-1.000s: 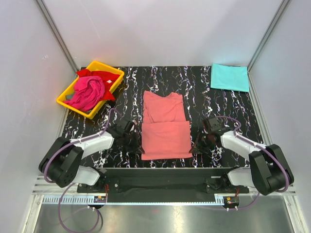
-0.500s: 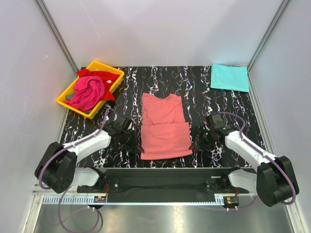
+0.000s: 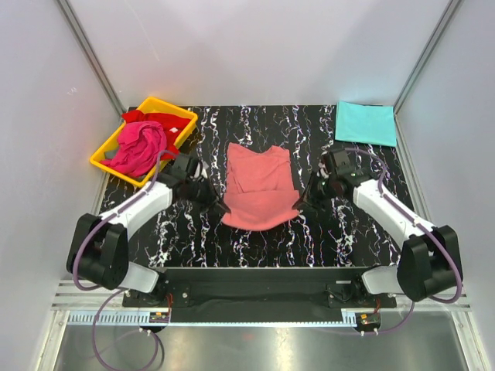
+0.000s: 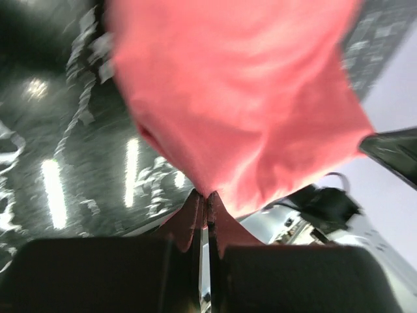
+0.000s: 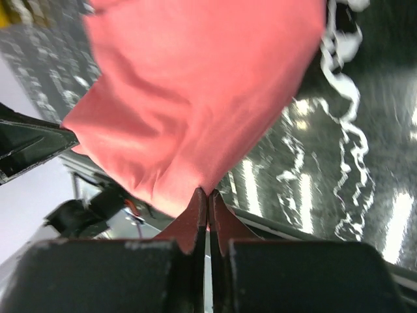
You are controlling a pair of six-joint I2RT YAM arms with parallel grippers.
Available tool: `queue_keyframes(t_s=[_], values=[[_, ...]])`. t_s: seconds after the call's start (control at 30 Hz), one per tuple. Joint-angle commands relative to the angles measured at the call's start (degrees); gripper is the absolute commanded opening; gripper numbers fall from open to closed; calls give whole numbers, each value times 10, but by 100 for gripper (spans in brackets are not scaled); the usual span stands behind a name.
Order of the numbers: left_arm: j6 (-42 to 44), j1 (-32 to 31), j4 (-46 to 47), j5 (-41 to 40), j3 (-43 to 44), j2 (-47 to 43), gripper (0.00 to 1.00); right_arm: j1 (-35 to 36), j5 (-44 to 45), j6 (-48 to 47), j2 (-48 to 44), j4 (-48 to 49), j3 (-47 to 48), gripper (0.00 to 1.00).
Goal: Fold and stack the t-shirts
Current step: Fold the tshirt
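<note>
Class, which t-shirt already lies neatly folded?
The turquoise t-shirt, far right corner. The salmon-pink t-shirt is mid-fold; the magenta t-shirt and red t-shirt lie crumpled.

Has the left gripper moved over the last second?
Yes: the left gripper, gripping the pink shirt, has moved away from the near edge, closer to the yellow tray.

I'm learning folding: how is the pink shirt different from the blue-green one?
The salmon-pink shirt sits in the middle, half folded; the turquoise shirt is a neat flat rectangle in the far right corner. The salmon-pink shirt's near corners are pinched by the left gripper and right gripper and raised; nothing touches the turquoise shirt. Both are plain single-colour cloth.
</note>
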Motion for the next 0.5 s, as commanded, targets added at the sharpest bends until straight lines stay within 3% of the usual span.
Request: queue_keyframes(t_s=[0.0, 0.47], values=[[-1, 22, -4, 37, 69, 12, 0, -31, -29, -24, 21, -12, 62, 0], [-52, 85, 6, 83, 300, 179, 0, -100, -106, -60, 207, 3, 278, 0]])
